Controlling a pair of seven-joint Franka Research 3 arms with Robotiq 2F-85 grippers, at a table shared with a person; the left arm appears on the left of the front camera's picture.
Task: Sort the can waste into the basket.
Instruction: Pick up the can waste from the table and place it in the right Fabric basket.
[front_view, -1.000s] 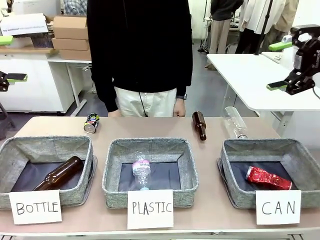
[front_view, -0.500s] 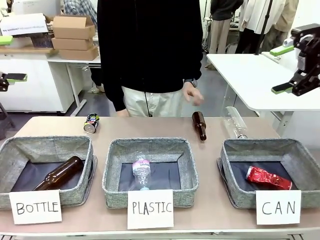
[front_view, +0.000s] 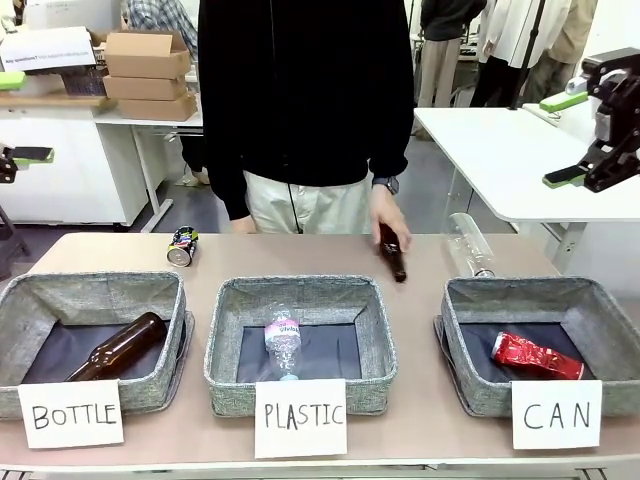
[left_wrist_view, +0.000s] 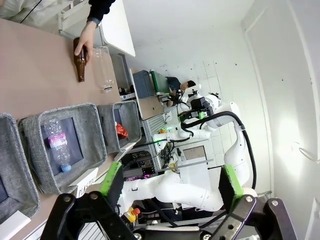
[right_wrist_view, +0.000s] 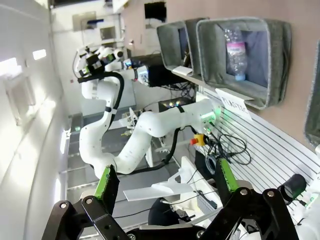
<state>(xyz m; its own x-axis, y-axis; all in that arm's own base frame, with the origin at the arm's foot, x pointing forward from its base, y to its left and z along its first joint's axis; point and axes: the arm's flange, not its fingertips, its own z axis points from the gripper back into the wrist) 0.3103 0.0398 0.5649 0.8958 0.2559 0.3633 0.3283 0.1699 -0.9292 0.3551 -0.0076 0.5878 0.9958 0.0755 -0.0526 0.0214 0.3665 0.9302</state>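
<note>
The shiny red crushed can lies on the dark floor of the grey basket behind the "CAN" card, and also shows small in the left wrist view. The black printed can lies on the table's far left, behind the "BOTTLE" bin. My right gripper hangs open high at the right, well above the basket, nothing between its fingers. My left gripper is at the left edge, off the table, also open and empty.
A person stands at the far side with a hand on a brown glass bottle. A clear plastic bottle lies beside it. The "PLASTIC" bin holds a plastic bottle; the "BOTTLE" bin holds a brown bottle.
The person's hand has come down onto the brown bottle at the table's back. My right gripper shifted slightly right, then stayed still. The cans have not moved.
</note>
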